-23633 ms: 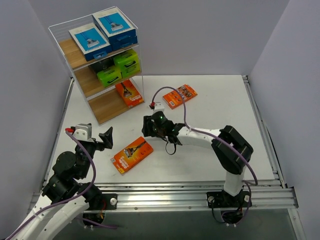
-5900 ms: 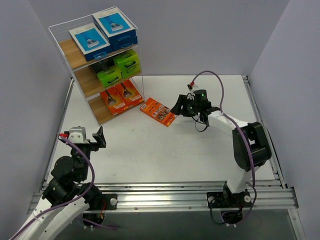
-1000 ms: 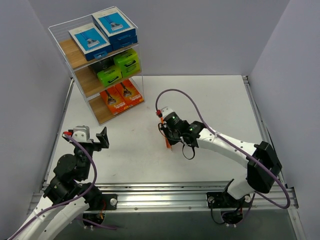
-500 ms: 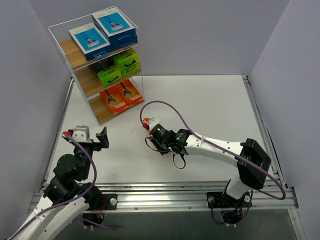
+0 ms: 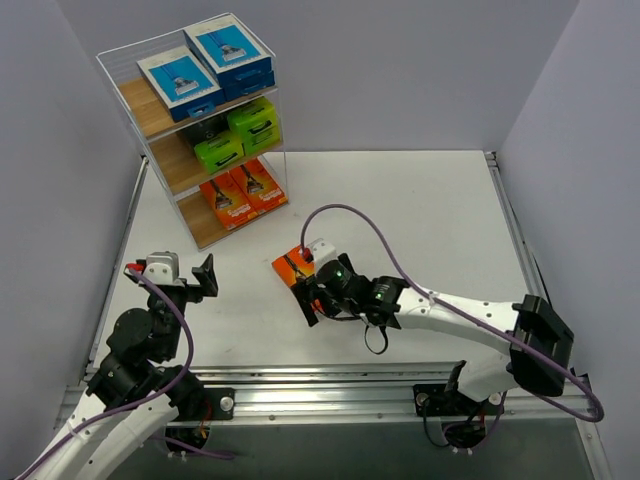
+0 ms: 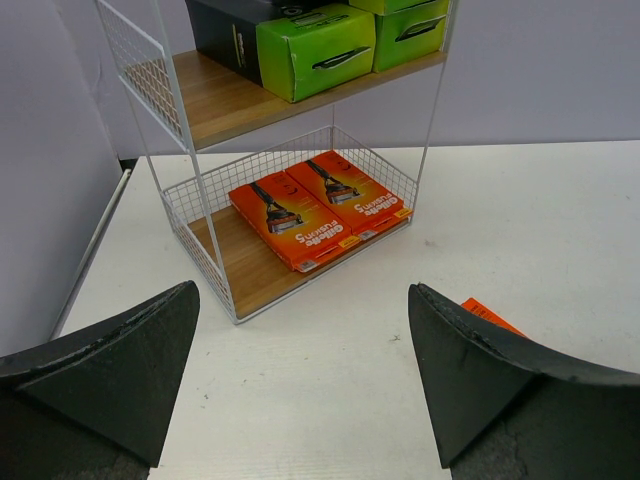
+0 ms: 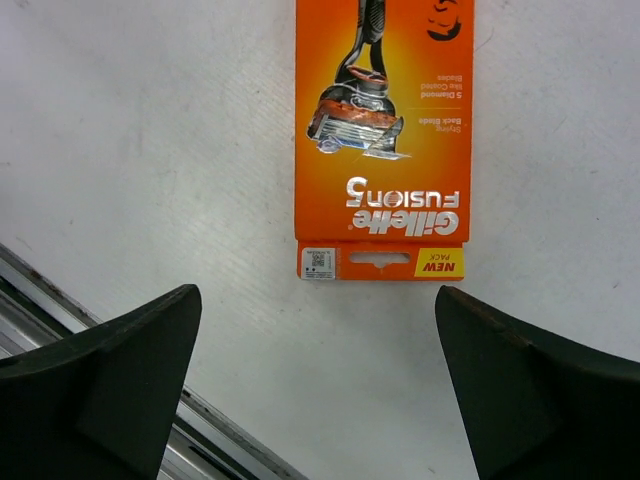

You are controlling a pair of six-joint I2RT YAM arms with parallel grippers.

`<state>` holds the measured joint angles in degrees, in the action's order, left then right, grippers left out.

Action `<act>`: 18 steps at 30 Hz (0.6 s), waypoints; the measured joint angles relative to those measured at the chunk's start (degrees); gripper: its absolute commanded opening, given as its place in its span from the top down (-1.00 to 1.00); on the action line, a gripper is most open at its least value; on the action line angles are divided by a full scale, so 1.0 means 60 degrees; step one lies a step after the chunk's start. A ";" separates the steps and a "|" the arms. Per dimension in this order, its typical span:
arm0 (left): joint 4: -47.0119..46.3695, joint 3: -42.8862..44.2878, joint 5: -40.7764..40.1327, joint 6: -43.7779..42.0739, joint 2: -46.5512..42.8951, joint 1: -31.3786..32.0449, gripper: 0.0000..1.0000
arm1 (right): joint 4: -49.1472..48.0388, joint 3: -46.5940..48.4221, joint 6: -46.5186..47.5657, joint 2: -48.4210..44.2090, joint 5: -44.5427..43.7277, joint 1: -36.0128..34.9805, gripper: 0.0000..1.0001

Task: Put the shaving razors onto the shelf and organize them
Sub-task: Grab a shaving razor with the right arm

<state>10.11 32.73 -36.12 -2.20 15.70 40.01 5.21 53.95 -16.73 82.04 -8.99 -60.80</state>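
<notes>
We are on the pick-up step for the one orange razor pack [image 7: 381, 140] that is not on the shelf [image 5: 203, 226] yet. It lies flat on the white table [image 5: 430, 210], out in front of the shelf and well apart from it.

Our right gripper [image 7: 316, 310] hangs just over the pack. Its two fingers are wide apart and hold nothing. In the right wrist view the pack sits just past the fingertips, in the gap's line but not between them.

Our left gripper [image 6: 302, 300] is also spread wide and empty. It hovers on its own side, facing the shelf.

The pack's long side runs straight away from the right gripper. The end with the white strip and the hang hole is nearest the fingers. The razor picture and the other end point away. From the top camera the pack lies slanted on the table, and the gripper hides part of it.

Next, we think the right gripper must go down, close on the pack's sides, and lift it. Then it must carry the pack to the bottom board, beside the two orange packs [image 6: 315, 205] there. That board has a bare wooden part next to them, so it should fit.
</notes>
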 measured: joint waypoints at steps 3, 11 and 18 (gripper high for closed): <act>0.0000 0.0000 0.0000 0.0004 0.0000 0.0000 -0.88 | -0.0787 -0.0860 -0.0951 -0.0750 -0.0317 0.0018 -1.00; 0.0004 0.0000 0.0029 0.0007 0.0000 0.0000 -0.88 | -0.2790 -0.3541 -0.4218 -0.1843 -0.0951 0.0255 -0.37; 0.0000 0.0004 0.0069 0.0011 0.0000 0.0000 -0.88 | -0.4404 -0.5187 -0.6889 -0.2382 -0.1177 0.0266 -0.02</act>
<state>10.11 32.75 -35.70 -2.13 15.70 40.01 -21.21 22.83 -58.06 67.75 -16.05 -59.20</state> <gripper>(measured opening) 0.943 0.518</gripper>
